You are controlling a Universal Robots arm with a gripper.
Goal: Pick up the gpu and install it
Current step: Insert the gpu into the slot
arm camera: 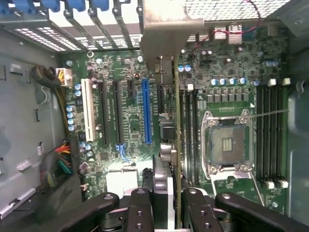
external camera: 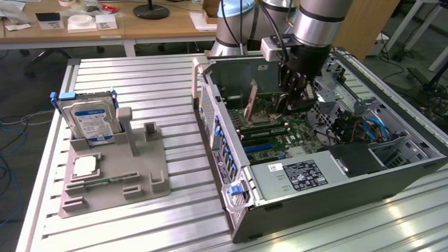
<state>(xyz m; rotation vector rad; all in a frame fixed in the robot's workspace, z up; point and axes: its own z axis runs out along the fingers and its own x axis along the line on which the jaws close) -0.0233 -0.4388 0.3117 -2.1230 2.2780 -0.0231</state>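
While my gripper (arm camera: 166, 203) hangs inside the open computer case (external camera: 392, 173), its fingers (arm camera: 140, 208) are clamped on the gpu (arm camera: 166, 145), held edge-on above the motherboard (arm camera: 125, 125), its silvery bracket (arm camera: 166, 24) toward the case's rear slots; in the exterior view the card (external camera: 250, 102) stands at upper centre of the frame; I judge the risk to be misalignment: the card edge sits beside the blue slot (arm camera: 146, 111), and a tilt or offset could jam it against the empty processor socket (arm camera: 227, 142) or bend the bracket; outward, the case rests on a ribbed metal table (external camera: 140, 84), with a grey fixture (external camera: 115, 178) at lower left carrying a hard drive (external camera: 87, 121); wooden desks (external camera: 140, 26) run along the top.
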